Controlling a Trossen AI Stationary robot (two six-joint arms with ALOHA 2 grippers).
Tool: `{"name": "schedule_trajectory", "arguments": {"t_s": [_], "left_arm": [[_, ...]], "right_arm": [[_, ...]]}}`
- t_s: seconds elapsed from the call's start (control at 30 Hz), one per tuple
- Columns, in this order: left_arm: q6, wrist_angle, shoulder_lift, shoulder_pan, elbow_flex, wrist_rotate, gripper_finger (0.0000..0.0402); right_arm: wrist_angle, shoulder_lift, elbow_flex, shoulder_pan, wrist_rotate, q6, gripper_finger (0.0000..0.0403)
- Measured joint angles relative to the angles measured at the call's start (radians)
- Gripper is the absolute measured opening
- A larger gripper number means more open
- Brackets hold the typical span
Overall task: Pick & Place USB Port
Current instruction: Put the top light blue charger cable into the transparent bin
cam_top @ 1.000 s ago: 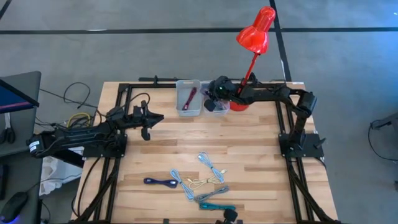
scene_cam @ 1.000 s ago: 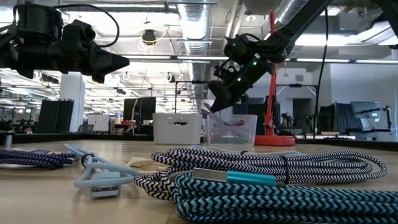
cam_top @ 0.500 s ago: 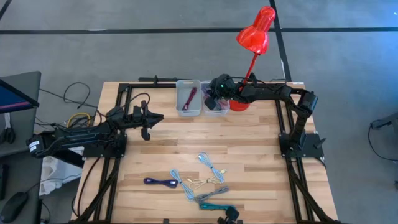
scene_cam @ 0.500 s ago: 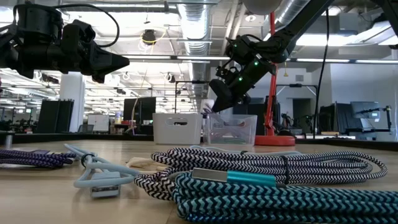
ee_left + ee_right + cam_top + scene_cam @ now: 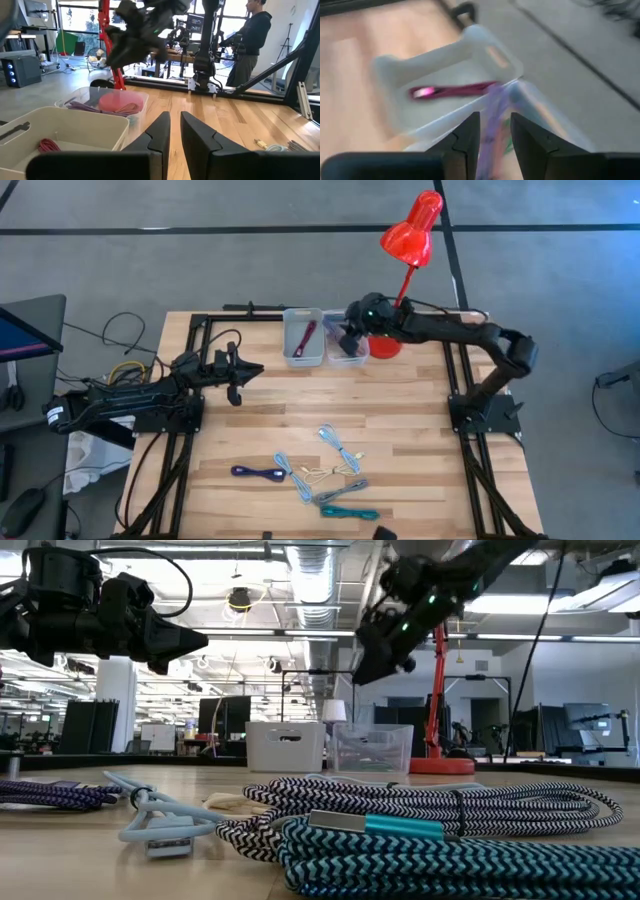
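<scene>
Red lamp [image 5: 406, 238]; white bin [image 5: 303, 338]; teal zigzag cable [image 5: 440, 865]

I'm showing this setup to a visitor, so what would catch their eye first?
The red lamp at the table's far edge, rising above the right end effector, which hangs over the clear bin beside the white bin. Then the heap of braided cables at the near edge, far from both arms. The left end effector waits at the left side, nearly shut.

A grey floor [image 5: 250, 270] with dark lines is lying all around. At 12 o'clock, ceiling pipes [image 5: 310, 570] are hanging overhead. A person [image 5: 252, 37] is standing by desks.
</scene>
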Motion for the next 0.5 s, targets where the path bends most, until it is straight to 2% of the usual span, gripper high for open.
{"name": "schedule_trajectory", "arguments": {"t_s": [0.17, 0.3, 0.5], "left_arm": [[0.000, 0.000, 0.000, 0.000, 0.000, 0.000, 0.0044], [0.000, 0.000, 0.000, 0.000, 0.000, 0.000, 0.0044], [0.000, 0.000, 0.000, 0.000, 0.000, 0.000, 0.0044]], "right_arm": [[-0.182, -0.104, 0.000, 0.091, -0.002, -0.007, 0.0101], [-0.261, -0.155, 0.000, 0.199, 0.004, -0.006, 0.0101], [-0.332, -0.165, 0.000, 0.404, 0.163, 0.042, 0.0101]]}}
